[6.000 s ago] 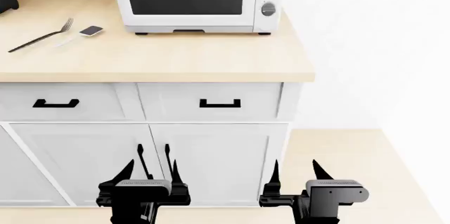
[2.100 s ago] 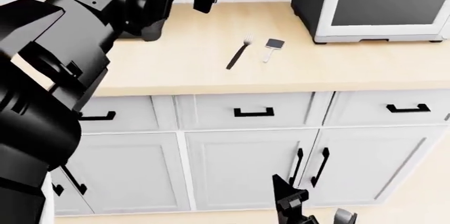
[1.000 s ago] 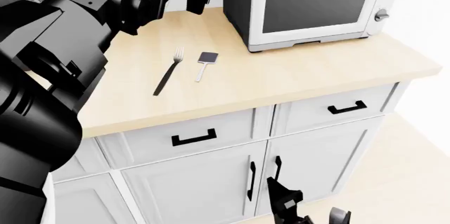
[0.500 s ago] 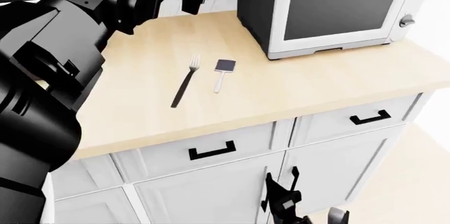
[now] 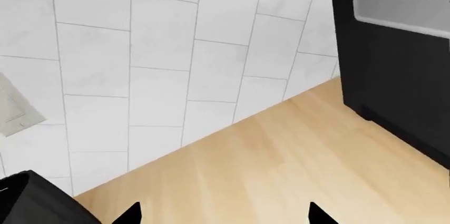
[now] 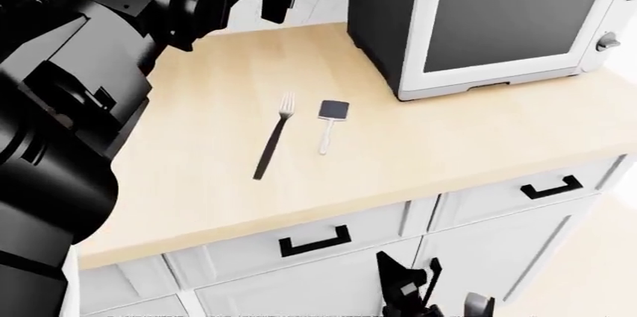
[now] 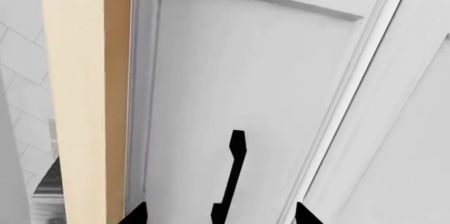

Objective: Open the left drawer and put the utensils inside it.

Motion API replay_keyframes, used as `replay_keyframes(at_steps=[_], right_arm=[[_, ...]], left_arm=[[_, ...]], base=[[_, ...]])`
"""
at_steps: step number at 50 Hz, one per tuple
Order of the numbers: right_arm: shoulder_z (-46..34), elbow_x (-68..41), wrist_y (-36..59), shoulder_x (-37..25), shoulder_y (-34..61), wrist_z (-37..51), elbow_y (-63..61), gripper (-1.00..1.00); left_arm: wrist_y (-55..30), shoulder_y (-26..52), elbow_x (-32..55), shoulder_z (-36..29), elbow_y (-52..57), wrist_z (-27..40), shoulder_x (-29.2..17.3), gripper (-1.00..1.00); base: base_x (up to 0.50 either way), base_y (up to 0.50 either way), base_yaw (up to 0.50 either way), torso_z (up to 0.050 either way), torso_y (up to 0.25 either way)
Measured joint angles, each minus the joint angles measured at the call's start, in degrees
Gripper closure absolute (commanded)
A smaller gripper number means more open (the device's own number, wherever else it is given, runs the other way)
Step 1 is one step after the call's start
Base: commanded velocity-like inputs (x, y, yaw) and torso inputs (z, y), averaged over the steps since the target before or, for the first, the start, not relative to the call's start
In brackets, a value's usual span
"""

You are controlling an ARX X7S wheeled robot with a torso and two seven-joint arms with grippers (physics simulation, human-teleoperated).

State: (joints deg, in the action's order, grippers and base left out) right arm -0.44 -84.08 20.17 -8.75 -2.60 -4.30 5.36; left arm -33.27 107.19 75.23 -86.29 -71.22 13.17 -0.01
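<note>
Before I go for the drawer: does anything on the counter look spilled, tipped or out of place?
Nothing stands out. The fork and spatula lie flat side by side on the countertop, the left drawer is shut, and the microwave sits square.

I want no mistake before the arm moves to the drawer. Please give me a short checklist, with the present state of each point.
1. Left drawer shut, handle in view and free: ok.
2. Fork and spatula lie flat on the counter, side by side, not touching: ok.
3. Right hand low in front of the cabinet doors, empty and open: ok.
4. Right hand lined up with the drawer handle: not ok, it is below and to the right.
5. Left hand open and empty: ok; it is raised over the back of the counter.
6. Drawer inside is free: cannot tell, it is shut.
</note>
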Motion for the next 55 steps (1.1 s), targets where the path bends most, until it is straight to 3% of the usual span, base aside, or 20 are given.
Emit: replay_keyframes(at_steps=[4,16,22,55], right_arm=[[-0.21,-0.02,-0.08,-0.08,0.01,0.12,-0.09,-1.00],[-0.86,-0.44,-0.05,-0.32,0.06,0.05,0.06,-1.00],[-0.98,-0.49,-0.33,-0.45,-0.13,-0.26,0.13,-1.00],[-2.83,-3.26,1.80,-1.28,3.18,-2.42,5.21,-1.00]], left_arm=[[-0.01,-0.01,-0.04,-0.05,-0.05,-0.05,0.00,-1.00],[-0.01,-0.11,-0.04,-0.24,-0.06,-0.16,-0.11,-1.00],[-0.04,-0.16,0.08,-0.20,0.17,-0.30,0.00,-1.00],[-0.31,-0.58,0.28,-0.44,0.55,-0.83,0.00,-1.00]], base=[[0.05,0.50,0.00,0.000,0.000],[0.00,0.00,0.00,0.000,0.000],[0.47,0.03,0.00,0.000,0.000],[0.00,0.00,0.00,0.000,0.000]])
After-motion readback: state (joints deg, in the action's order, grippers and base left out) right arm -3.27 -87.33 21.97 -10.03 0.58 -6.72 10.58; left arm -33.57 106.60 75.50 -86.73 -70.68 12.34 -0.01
